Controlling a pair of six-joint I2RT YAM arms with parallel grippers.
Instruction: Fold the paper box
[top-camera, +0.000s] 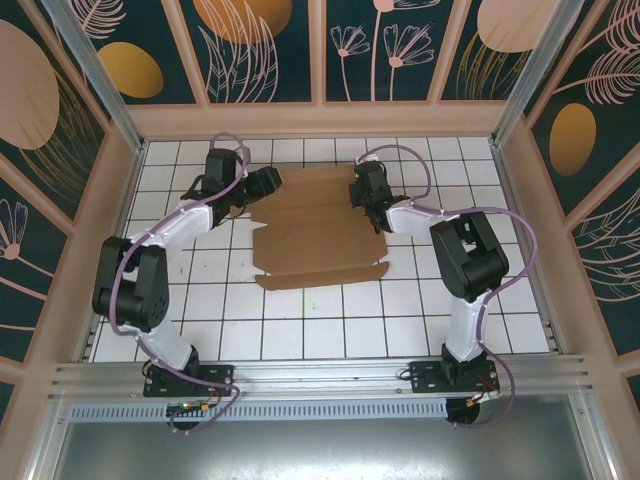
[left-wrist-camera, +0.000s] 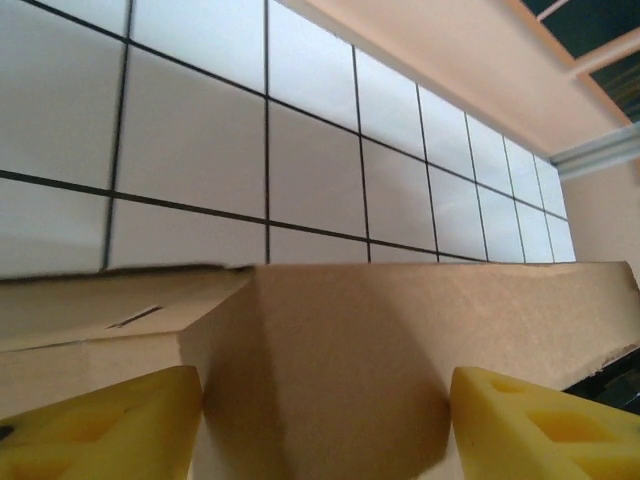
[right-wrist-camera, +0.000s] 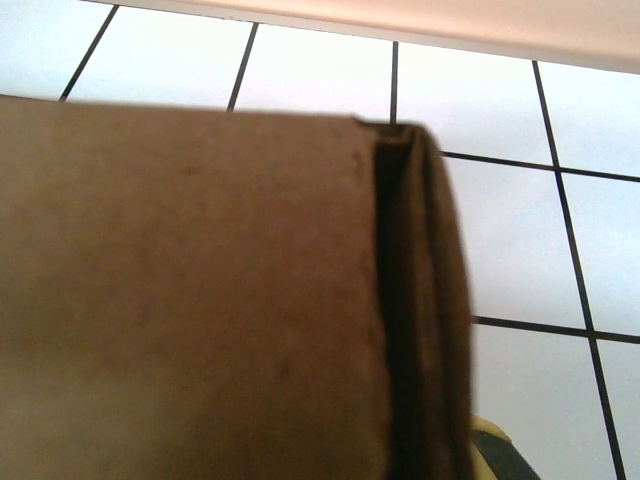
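Two sets of jaws are on the paper box (top-camera: 318, 240), which lies mostly flat on the table (top-camera: 300, 330) between them. Your right jaws are pinched narrow on its doubled right edge. Your left jaws stand wide, yellow pads (left-wrist-camera: 100, 425) either side of a raised flap (left-wrist-camera: 400, 340). You're mid-fold, I judge: next, close left on that flap and swing it over.

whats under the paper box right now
The paper box lies on the white tiled table, and tiles show all around its edges. Whatever is beneath its panels is covered by the cardboard, so it cannot be seen.
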